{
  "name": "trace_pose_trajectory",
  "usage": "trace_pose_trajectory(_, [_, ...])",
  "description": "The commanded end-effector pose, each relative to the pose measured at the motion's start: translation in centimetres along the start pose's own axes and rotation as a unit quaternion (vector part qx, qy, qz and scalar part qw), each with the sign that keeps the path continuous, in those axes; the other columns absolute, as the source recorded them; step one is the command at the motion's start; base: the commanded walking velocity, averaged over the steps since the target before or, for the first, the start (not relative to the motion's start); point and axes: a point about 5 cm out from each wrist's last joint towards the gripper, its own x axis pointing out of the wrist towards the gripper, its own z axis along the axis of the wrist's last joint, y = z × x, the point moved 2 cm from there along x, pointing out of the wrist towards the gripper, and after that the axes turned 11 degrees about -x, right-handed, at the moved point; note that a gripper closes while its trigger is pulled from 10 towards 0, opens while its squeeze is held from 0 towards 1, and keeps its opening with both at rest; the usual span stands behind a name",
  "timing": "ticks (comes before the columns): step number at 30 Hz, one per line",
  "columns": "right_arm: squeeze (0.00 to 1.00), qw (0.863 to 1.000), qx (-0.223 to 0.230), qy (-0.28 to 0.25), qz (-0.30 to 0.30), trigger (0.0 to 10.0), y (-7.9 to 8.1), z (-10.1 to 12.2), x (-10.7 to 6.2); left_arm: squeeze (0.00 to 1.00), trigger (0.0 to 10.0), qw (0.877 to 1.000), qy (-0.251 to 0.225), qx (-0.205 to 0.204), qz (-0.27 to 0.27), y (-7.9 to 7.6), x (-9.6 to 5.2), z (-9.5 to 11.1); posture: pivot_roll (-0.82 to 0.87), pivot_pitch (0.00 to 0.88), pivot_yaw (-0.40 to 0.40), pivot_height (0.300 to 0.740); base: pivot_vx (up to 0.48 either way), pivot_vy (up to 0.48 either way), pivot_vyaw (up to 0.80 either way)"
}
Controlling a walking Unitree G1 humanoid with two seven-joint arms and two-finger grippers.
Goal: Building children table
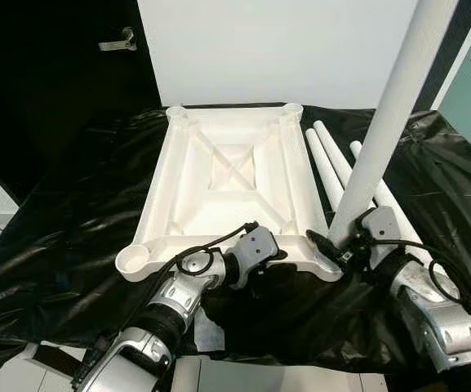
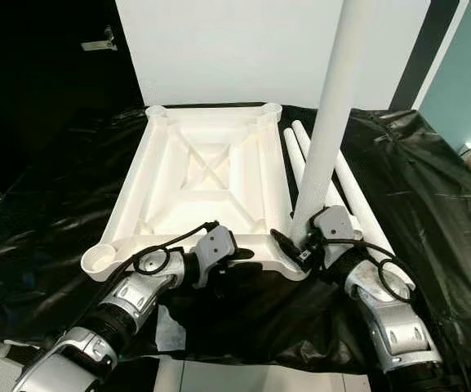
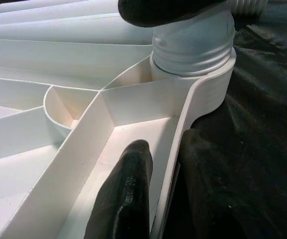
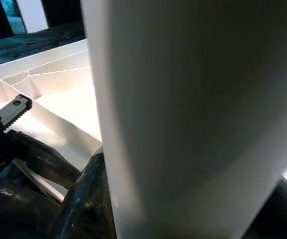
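Left eye view: inverted tabletop (image 1: 227,175) lies centred on black sheeting (image 1: 64,245); left gripper (image 1: 272,253) clamps its near rim; right gripper (image 1: 333,245) grasps upright leg (image 1: 386,122) seated in near-right socket; three legs (image 1: 333,163) lie right, unfitted.

Matt white plastic tabletop (image 1: 227,188), glossy black sheeting (image 1: 72,212)

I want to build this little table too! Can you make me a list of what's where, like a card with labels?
tabletop: white tabletop upside down on black sheet
leg being fitted: upright table leg, bottom end at the near right corner socket
right gripper: right gripper shut on that leg
left gripper: left gripper pinching the tabletop's near rim
spare legs: spare legs lying right of the tabletop
empty socket: near left corner socket
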Motion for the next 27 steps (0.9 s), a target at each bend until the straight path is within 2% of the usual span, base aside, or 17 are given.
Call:
trace_pose_trajectory(1, [0.00,0.999,0.005,0.007,0.039,0.0,0.9,-0.3,-0.1,0.00,10.0,0.994,0.081,-0.056,-0.047,-1.9,0.1,-4.5,-0.07,0.000,-0.009,0.740,0.000,0.000,0.00])
trace_pose_trajectory(5, [0.00,0.998,0.042,0.013,0.039,0.0,2.1,-0.9,-0.1,0.00,10.0,0.994,0.081,-0.057,-0.047,-1.9,0.1,-4.5,-0.07,0.000,-0.012,0.740,0.000,0.000,0.00])
trace_pose_trajectory(6, [0.00,0.997,0.070,0.024,-0.006,0.0,3.4,-1.6,0.2,0.00,10.0,0.994,0.081,-0.058,-0.045,-1.9,0.0,-4.5,-0.06,0.000,-0.013,0.740,0.000,0.000,0.00])
trace_pose_trajectory(7, [0.00,0.996,0.076,0.028,-0.025,0.0,3.6,-1.8,0.2,0.00,10.0,0.994,0.081,-0.058,-0.045,-1.9,0.0,-4.6,-0.06,0.000,-0.013,0.740,0.000,0.000,0.00])
trace_pose_trajectory(8, [0.00,0.994,0.054,0.058,-0.078,0.0,4.0,-2.7,0.5,0.00,10.0,0.994,0.081,-0.058,-0.043,-1.8,-0.1,-4.6,-0.05,0.000,-0.015,0.740,0.000,0.000,0.00])
trace_pose_trajectory(9, [0.00,0.994,0.054,0.058,-0.078,0.0,4.0,-2.7,0.5,0.00,10.0,0.994,0.081,-0.058,-0.043,-1.8,-0.1,-4.6,-0.05,0.000,-0.015,0.740,0.000,0.000,0.00])
trace_pose_trajectory(10, [0.00,0.989,0.003,0.083,-0.126,0.0,3.9,-3.1,1.0,0.00,10.0,0.994,0.077,-0.059,-0.042,-1.8,-0.2,-4.5,-0.05,0.000,-0.008,0.740,0.000,0.000,0.00])
trace_pose_trajectory(14, [0.00,0.982,-0.001,0.088,-0.164,0.0,3.5,-3.1,1.5,0.00,10.0,0.994,0.078,-0.058,-0.043,-1.8,-0.3,-4.6,-0.04,0.000,-0.004,0.740,0.000,0.000,0.00])
trace_pose_trajectory(15, [0.00,0.973,0.016,0.079,-0.216,0.0,2.9,-2.5,2.1,0.00,10.0,0.994,0.079,-0.056,-0.047,-1.8,-0.5,-4.6,-0.03,0.000,-0.004,0.740,0.000,0.000,0.00])
trace_pose_trajectory(16, [0.00,0.969,0.021,0.076,-0.234,0.0,2.7,-2.3,2.2,0.00,10.0,0.994,0.079,-0.055,-0.047,-1.8,-0.5,-4.5,-0.03,0.000,-0.004,0.740,0.000,0.000,0.00])
trace_pose_trajectory(18, [0.00,0.963,0.033,0.077,-0.255,0.0,2.7,-2.3,2.4,0.00,10.0,0.994,0.081,-0.054,-0.044,-1.6,-0.6,-4.5,-0.02,0.000,-0.006,0.740,0.000,0.000,0.00])
trace_pose_trajectory(20, [0.00,0.951,0.070,0.098,-0.284,0.0,2.5,-3.1,2.4,0.00,10.0,0.994,0.083,-0.053,-0.040,-1.5,-0.7,-4.6,-0.01,0.000,-0.007,0.740,0.000,0.000,0.00])
trace_pose_trajectory(21, [0.00,0.951,0.070,0.098,-0.284,0.0,2.5,-3.1,2.4,0.00,10.0,0.994,0.083,-0.053,-0.040,-1.5,-0.7,-4.6,-0.01,0.000,-0.007,0.740,0.000,0.000,0.00])
trace_pose_trajectory(22, [0.00,0.938,0.095,0.121,-0.309,0.0,2.4,-3.9,2.2,0.00,10.0,0.994,0.083,-0.053,-0.039,-1.5,-0.8,-4.6,-0.01,0.000,-0.008,0.740,0.000,0.000,0.00])
trace_pose_trajectory(24, [0.00,0.938,0.097,0.125,-0.310,0.0,2.5,-4.1,2.3,0.00,10.0,0.994,0.084,-0.053,-0.039,-1.5,-1.0,-4.7,0.00,0.000,-0.009,0.740,0.000,0.000,0.00])
trace_pose_trajectory(25, [0.00,0.943,0.084,0.113,-0.302,10.0,3.0,-3.7,2.8,0.00,10.0,0.994,0.084,-0.054,-0.039,-1.5,-1.1,-4.8,0.00,0.000,-0.010,0.740,0.000,0.000,0.00])
trace_pose_trajectory(27, [0.00,0.948,0.075,0.103,-0.292,10.0,3.2,-3.3,3.0,0.00,10.0,0.994,0.085,-0.054,-0.039,-1.5,-1.1,-4.8,0.00,0.000,-0.011,0.740,0.000,0.000,0.00])
